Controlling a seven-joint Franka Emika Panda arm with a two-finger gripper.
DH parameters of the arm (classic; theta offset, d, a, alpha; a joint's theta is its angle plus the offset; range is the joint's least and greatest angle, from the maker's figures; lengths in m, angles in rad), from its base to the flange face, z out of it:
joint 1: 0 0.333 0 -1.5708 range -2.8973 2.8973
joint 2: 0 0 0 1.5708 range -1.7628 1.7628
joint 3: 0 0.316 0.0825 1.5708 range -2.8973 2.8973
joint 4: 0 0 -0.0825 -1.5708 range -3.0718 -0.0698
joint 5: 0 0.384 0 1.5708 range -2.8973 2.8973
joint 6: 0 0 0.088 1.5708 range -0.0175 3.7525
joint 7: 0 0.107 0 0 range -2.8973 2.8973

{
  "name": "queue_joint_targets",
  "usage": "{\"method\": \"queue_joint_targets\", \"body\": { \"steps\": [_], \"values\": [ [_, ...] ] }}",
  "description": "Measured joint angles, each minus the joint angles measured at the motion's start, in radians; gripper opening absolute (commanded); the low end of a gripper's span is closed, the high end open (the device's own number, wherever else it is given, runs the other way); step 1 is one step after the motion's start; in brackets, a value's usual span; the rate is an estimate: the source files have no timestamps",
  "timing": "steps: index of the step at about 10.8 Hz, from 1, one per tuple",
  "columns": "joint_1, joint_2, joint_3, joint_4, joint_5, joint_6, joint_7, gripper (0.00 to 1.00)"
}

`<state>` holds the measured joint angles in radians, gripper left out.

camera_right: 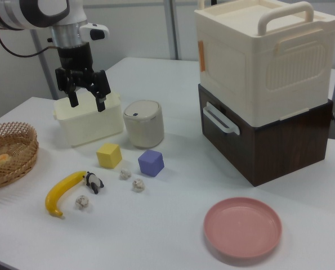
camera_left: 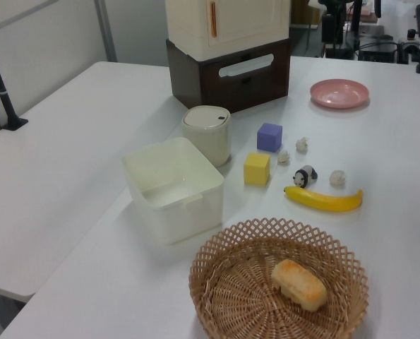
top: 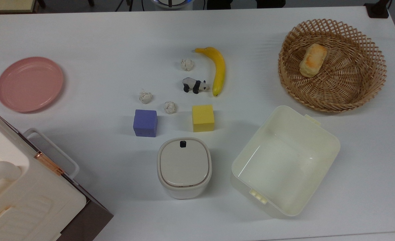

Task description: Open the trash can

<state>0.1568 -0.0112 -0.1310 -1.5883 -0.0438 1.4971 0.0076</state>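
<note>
- Top view: the trash can stands on the white counter with its beige-grey lid flat and seated, so the task is not yet done. Taking the trash can as landmark: the black button sits at its rim edge on the side facing the purple cube and yellow cube, which lie just beyond it toward the top view's top. The cream tub is just beside it on the top view's right; the large white box is well apart on the top view's left.
- Left view: the trash can stands between the cream tub and the white box on its dark base. The lid is level and closed.
- Right view: the gripper hangs above the counter, up and to the right view's left of the trash can, over the cream tub. Its fingers are spread apart and hold nothing.
- Procedure, as judged: the button probably releases the lid. Bring the fingers together or lead with one tip, centre over the button, and descend straight down. Press briefly. Avoid sideways load, which could slide or tip the light bin. Retract upward at once so the lid can swing clear.
- Markings: no brand, label or legible writing can be made out on any item.
</note>
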Motion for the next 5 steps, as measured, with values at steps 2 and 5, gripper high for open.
{"method": "queue_joint_targets", "body": {
  "steps": [2,5],
  "values": [
    [0.000,0.003,0.000,0.000,0.000,0.000,0.000,1.00],
    [-0.010,0.009,-0.002,0.000,0.000,0.000,0.000,1.00]
  ]
}}
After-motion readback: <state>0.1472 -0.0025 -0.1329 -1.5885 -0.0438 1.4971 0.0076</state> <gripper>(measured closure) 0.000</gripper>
